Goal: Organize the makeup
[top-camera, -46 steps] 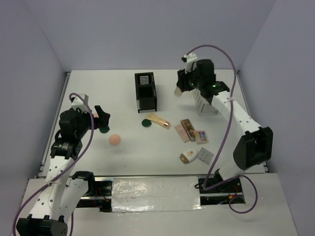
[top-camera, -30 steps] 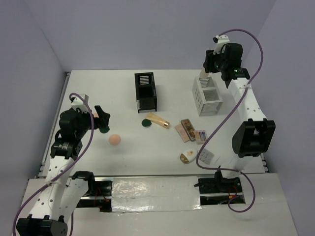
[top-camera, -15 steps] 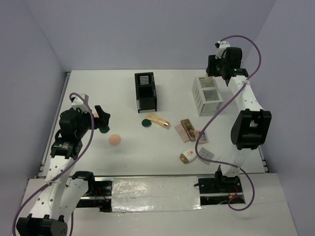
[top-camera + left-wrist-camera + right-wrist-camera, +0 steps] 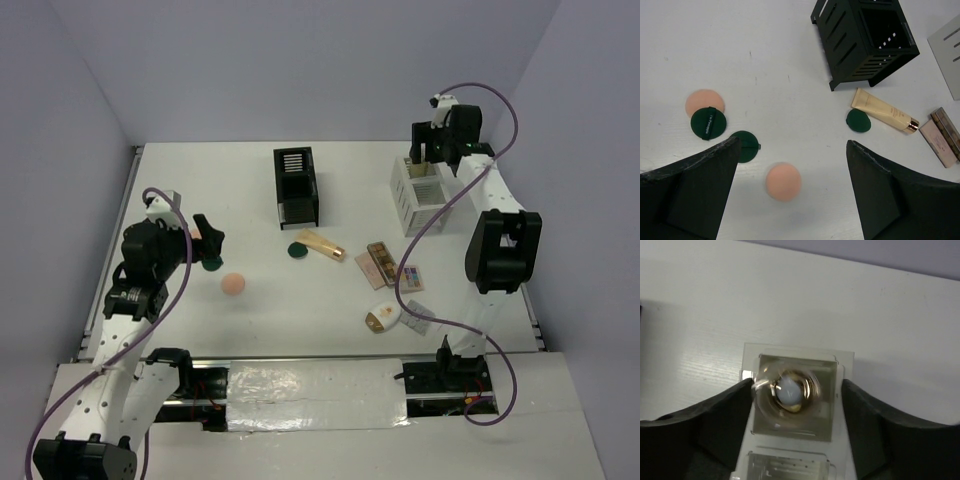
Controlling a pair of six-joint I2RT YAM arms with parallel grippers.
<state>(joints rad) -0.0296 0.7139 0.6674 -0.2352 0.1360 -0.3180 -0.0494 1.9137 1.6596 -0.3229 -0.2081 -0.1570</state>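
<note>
Lying nearest the arm bases, the white-gold oval compact point(image 4: 382, 319) sits just beside a flat grey palette point(image 4: 418, 318) on the white table point(image 4: 200, 180). A little farther in, the peach puff point(image 4: 234, 284) rests alone on the left, and two eyeshadow palettes point(image 4: 385, 263) lie side by side on the right.

The left gripper point(image 4: 792, 144) hovers over the table's left side with its fingers point(image 4: 695, 190) spread wide and holding nothing. Two dark green compacts point(image 4: 708, 123) and a peach disc point(image 4: 704, 101) lie beneath it. Toward the middle, another green compact point(image 4: 297, 250) lies just beside the gold-capped beige tube point(image 4: 322, 245).

Beyond them stands the black organizer point(image 4: 296, 187). At the far right is the white organizer point(image 4: 425, 212). The right gripper point(image 4: 796, 385) hangs above its rearmost compartment. Its fingers point(image 4: 725, 425) are apart on either side, touching nothing. A gold-rimmed round cosmetic point(image 4: 790, 390), blurred, lies inside that compartment.
</note>
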